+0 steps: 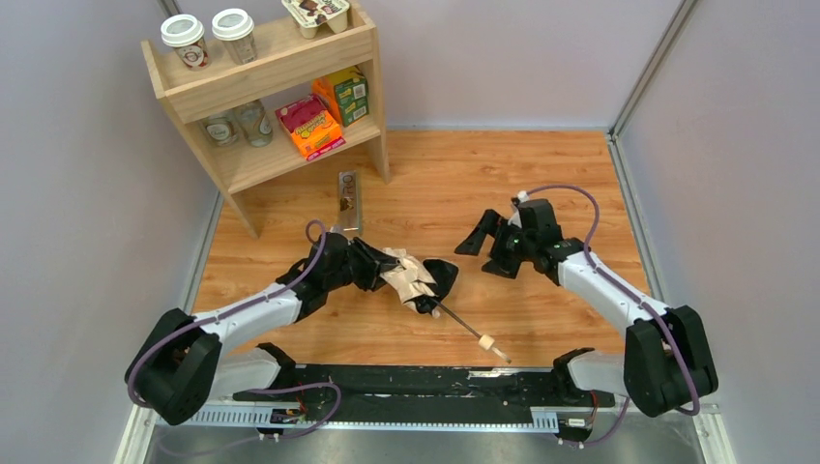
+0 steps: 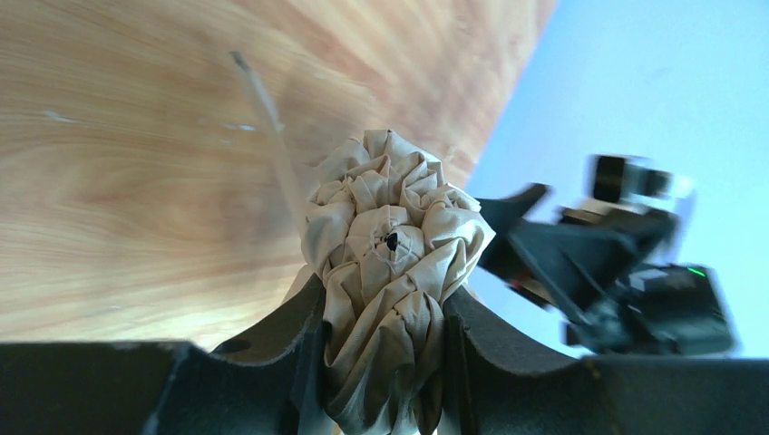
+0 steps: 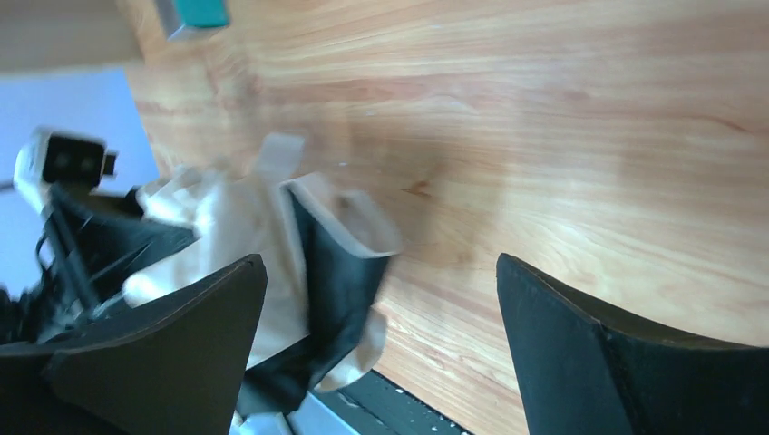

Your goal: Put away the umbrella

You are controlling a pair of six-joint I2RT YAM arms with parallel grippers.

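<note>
Nearest the arm bases lies the umbrella's (image 1: 418, 280) pale wooden knob (image 1: 487, 342), resting on the table (image 1: 541, 193) at the end of a thin dark shaft (image 1: 462, 322) that runs up and left into the bunched canopy. The shaft looks drawn out to its length, so the umbrella seems only half collapsed: the cloth is gathered, the stem is not pushed in. The left gripper (image 1: 392, 271) pinches the beige bundle at its far-left end, and in the left wrist view the crumpled folds (image 2: 390, 245) bulge out between the two dark fingers (image 2: 272, 335), tight and puckered around a small black tip, with some black lining showing on the right side in the top view. The right gripper (image 1: 486, 249) stands spread wide and holds nothing, apart from the umbrella and to its right, its opening turned toward the canopy. I judge this to be the folding-up step, one arm steadying while the other is free; the next move likely calls for the right arm to take the knob or shaft and press it toward the held bundle, keeping in line with the stem so it does not bend or slip. Farther off lie a flat grey strip (image 1: 348, 201), which I cannot identify, and the shelf (image 1: 261, 159)
</note>
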